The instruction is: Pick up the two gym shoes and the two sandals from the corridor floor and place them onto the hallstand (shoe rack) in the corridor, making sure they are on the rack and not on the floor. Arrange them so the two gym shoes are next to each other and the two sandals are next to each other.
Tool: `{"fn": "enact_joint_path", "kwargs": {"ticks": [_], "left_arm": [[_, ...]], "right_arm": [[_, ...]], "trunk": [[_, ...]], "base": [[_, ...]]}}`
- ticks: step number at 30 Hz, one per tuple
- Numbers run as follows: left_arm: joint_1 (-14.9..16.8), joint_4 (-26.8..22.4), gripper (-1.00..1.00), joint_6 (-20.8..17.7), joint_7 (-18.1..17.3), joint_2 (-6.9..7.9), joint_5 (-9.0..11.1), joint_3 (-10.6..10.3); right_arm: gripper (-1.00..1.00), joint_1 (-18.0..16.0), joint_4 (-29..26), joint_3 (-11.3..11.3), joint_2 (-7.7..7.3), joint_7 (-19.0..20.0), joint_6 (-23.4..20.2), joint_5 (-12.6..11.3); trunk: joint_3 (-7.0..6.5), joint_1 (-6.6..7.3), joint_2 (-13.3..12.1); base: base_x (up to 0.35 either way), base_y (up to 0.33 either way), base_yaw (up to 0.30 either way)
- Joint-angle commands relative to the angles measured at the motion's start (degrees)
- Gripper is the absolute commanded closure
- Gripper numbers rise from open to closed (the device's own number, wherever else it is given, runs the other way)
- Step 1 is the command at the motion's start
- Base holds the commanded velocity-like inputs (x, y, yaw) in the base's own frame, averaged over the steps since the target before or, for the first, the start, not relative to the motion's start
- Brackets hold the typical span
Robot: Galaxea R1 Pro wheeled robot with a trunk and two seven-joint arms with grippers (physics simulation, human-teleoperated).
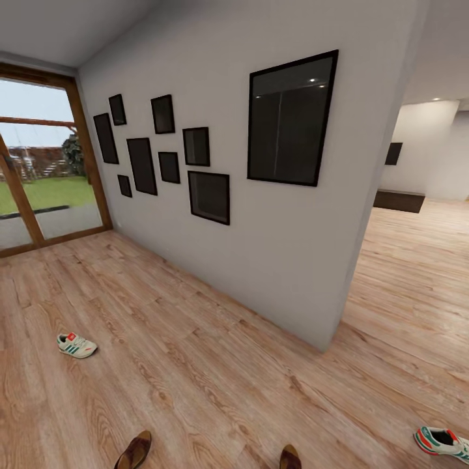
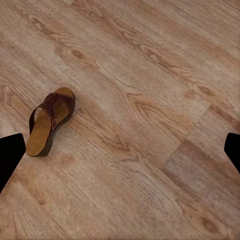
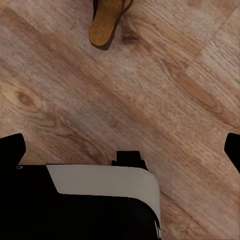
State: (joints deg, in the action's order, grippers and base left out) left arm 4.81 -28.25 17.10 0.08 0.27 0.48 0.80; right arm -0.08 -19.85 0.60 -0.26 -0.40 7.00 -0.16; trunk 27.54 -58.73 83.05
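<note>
I'm looking down a corridor: a grey wall [image 1: 273, 260] hung with dark picture frames [image 1: 292, 117], a glazed door [image 1: 39, 176] at its left end, and the corridor floor [image 1: 215, 365] of wood-grain planks running everywhere below. No shoe rack appears in what I have, so I judge this step to be the first pickup, with the rack still to be found afterwards.

All four shoes lie on the planks, well apart. One gym shoe [image 1: 77, 345] sits far off to my left, the other gym shoe [image 1: 444, 443] at the lower right edge. The two sandals are closest to me: the left sandal [image 1: 135, 451] and the right sandal [image 1: 290, 457], both cut by the bottom edge of the head view.

The left wrist camera sees a sandal [image 2: 50, 121] lying flat, strap up, off to one side between the left gripper [image 2: 120, 150] fingertips, whose jaws stand wide apart and empty. The right gripper [image 3: 120, 150] is likewise spread and empty, above the robot's own base [image 3: 90, 205], with a sandal heel [image 3: 107, 20] ahead.

I'd take the sandal under the left arm first: centre it between the fingertips, turn the wrist so the jaws close across the narrow width of the sole rather than its length, then lower straight down. The risk is pinching only the strap, which could let it swing.
</note>
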Motion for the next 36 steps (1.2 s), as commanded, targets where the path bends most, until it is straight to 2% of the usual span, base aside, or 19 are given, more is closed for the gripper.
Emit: {"fn": "enact_joint_path", "kwargs": {"ticks": [1, 20, 36], "left_arm": [[0.03, 0.03, -1.0, 0.18, 0.01, 0.0, 0.04, 0.02], [0.03, 0.02, -1.0, 0.17, 0.01, 0.0, 0.04, 0.07], [0.03, 0.03, -1.0, 0.17, 0.01, 0.0, 0.04, 0.06]], "right_arm": [[-1.0, -0.01, -0.01, 0.06, 0.02, -0.04, 0.13, -0.04], [-1.0, -0.01, -0.01, 0.07, 0.02, -0.04, 0.12, -0.06], [-1.0, -0.01, -0.01, 0.07, -0.01, -0.04, 0.12, -0.11]], "trunk": [[0.05, 0.0, 0.03], [0.05, 0.0, 0.03], [0.05, 0.0, 0.03]], "base": [[0.001, 0.01, 0.0], [0.088, 0.068, -0.003], [0.002, 0.002, -0.253]]}}
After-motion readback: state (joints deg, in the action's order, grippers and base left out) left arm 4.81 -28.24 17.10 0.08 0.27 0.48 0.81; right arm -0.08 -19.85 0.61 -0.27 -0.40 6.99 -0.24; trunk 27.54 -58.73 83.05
